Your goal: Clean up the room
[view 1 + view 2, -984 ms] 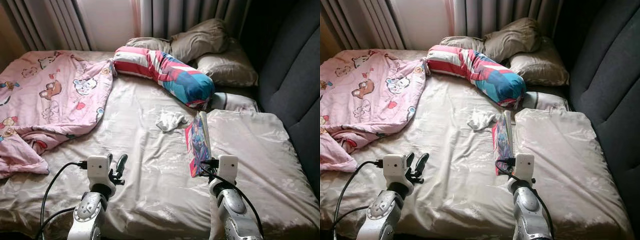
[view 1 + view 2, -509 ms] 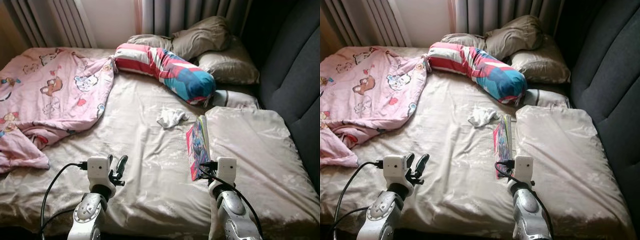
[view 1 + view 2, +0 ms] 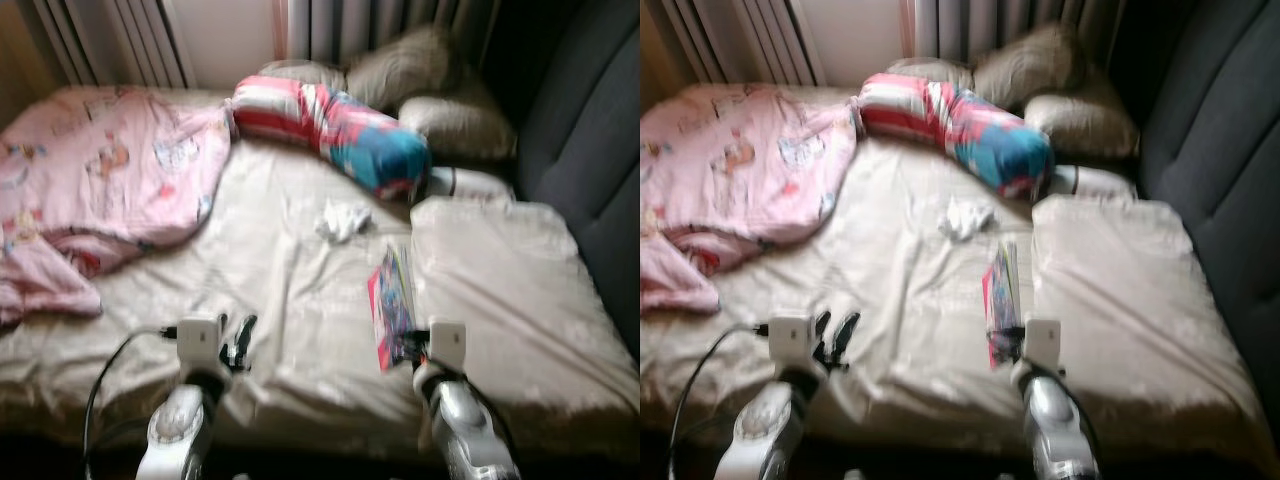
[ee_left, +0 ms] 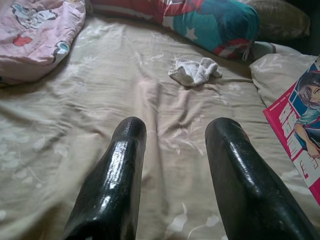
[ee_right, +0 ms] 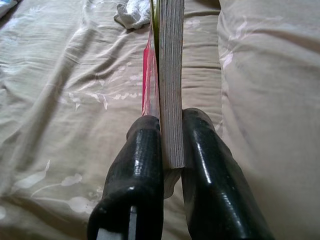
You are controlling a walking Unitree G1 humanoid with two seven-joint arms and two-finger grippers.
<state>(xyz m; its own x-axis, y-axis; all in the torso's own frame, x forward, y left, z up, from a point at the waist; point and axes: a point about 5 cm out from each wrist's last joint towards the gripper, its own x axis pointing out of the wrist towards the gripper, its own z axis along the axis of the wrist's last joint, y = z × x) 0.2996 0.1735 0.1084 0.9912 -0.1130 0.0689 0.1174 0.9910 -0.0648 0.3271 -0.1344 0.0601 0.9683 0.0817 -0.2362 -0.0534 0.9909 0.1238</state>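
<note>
Your right gripper (image 5: 170, 150) pinches the comic book (image 5: 169, 75) by its lower edge, holding it on edge above the bed (image 3: 300, 300). Your left gripper (image 4: 175, 165) hovers with fingers spread, the white cloth (image 4: 195, 71) lying ahead at 12 o'clock, the pink blanket (image 3: 100, 190) at 10 o'clock.

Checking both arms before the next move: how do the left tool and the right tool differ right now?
The left tool is open and holds nothing, its fingers spread above the bed sheet. The right tool is shut on the comic book, gripping its near end so it stands on edge. Both hover low over the near side of the bed.
</note>
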